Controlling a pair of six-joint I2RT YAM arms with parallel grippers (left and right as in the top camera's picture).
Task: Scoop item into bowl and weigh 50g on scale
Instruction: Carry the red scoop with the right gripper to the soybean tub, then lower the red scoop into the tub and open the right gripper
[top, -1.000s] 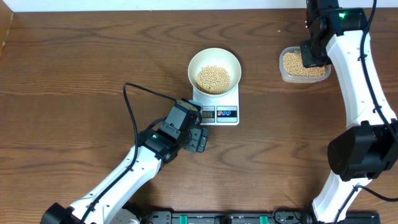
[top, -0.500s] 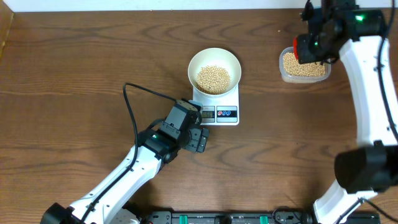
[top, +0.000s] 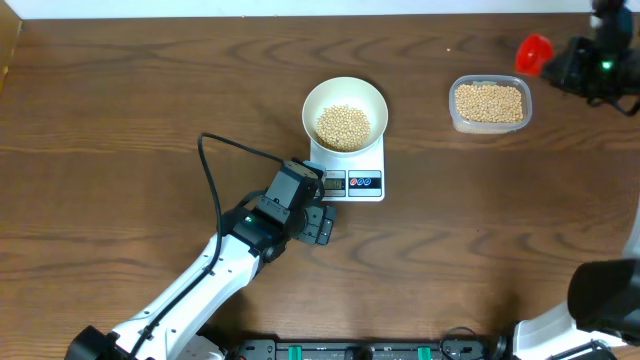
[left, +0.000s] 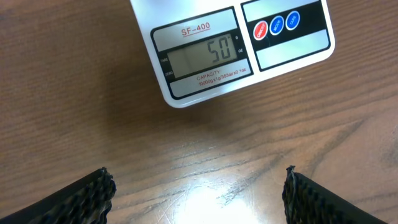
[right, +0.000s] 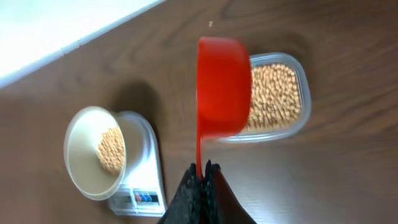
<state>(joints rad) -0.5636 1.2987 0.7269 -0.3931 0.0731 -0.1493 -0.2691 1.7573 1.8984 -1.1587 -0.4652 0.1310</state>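
Observation:
A white bowl (top: 345, 112) with pale-tan beans (top: 343, 125) sits on the white scale (top: 352, 178) at the table's middle. The scale's display (left: 204, 56) reads 50 in the left wrist view. My left gripper (top: 320, 224) is open and empty, low over the table just in front of the scale; its fingertips (left: 198, 193) show at the bottom corners. My right gripper (right: 202, 173) is shut on the handle of a red scoop (right: 222, 87), held high at the far right (top: 535, 52), beside the clear tub. The bowl (right: 93, 152) and scale (right: 142, 180) also show in the right wrist view.
A clear plastic tub (top: 489, 104) full of beans stands at the back right; it shows under the scoop in the right wrist view (right: 277, 99). A black cable (top: 215, 160) loops from the left arm over the table. The white wall edge runs along the back.
My right arm has lifted and swung right, away from above the tub, carrying the red scoop. The left arm, bowl and scale have not moved.

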